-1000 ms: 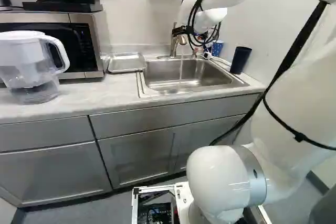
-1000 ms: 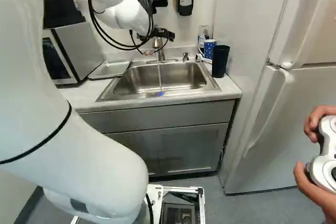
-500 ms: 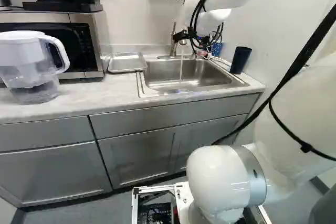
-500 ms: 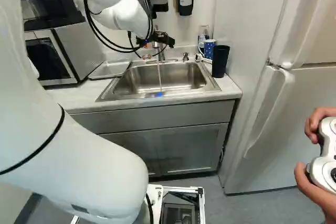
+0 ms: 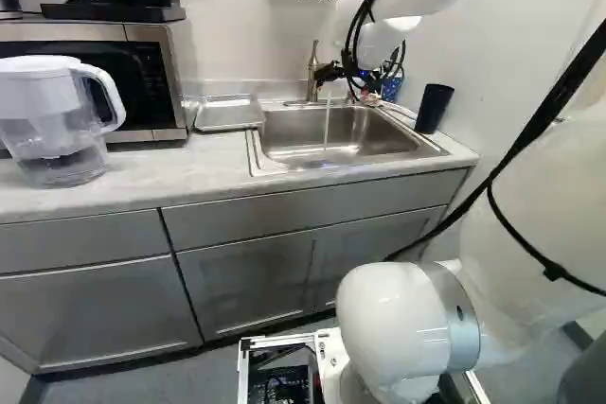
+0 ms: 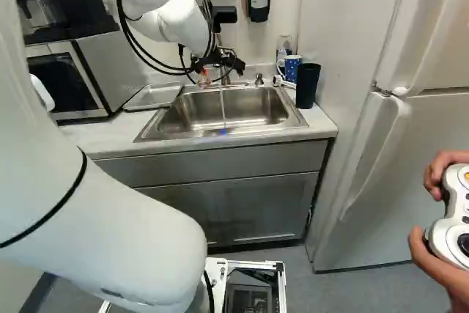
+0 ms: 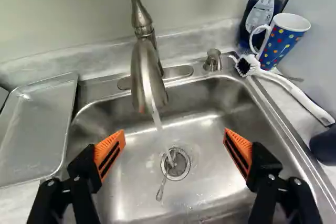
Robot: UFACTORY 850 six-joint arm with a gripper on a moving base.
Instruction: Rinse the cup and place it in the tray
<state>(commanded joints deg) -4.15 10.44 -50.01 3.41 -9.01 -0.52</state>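
Observation:
High over the sink, my gripper [image 6: 218,68] is at the faucet in the right base view. In the wrist view the gripper [image 7: 174,134] stands wide open, nothing between its orange pads but the sink below. A blue mug with coloured dots [image 7: 283,40] stands upright in the corner behind the sink, beyond the fingers. A dark tumbler [image 6: 308,86] stands nearer on the sink's right-hand counter. The metal tray [image 7: 39,127] lies beside the sink, bare. Water runs from the faucet [image 7: 144,74] into the sink [image 7: 131,174].
A white brush [image 7: 294,90] lies by the mug, before a soap bottle [image 7: 260,17]. A small spoon-like shape [image 7: 160,190] is near the drain. A microwave [image 5: 151,73] and pitcher [image 5: 57,120] stand left of the tray. Hands holding a controller [image 6: 458,218] show at the right.
The arm has shifted a little and its wrist has turned, bringing the gripper slightly lower by the faucet. The base, mug, tumbler and tray have stayed put.

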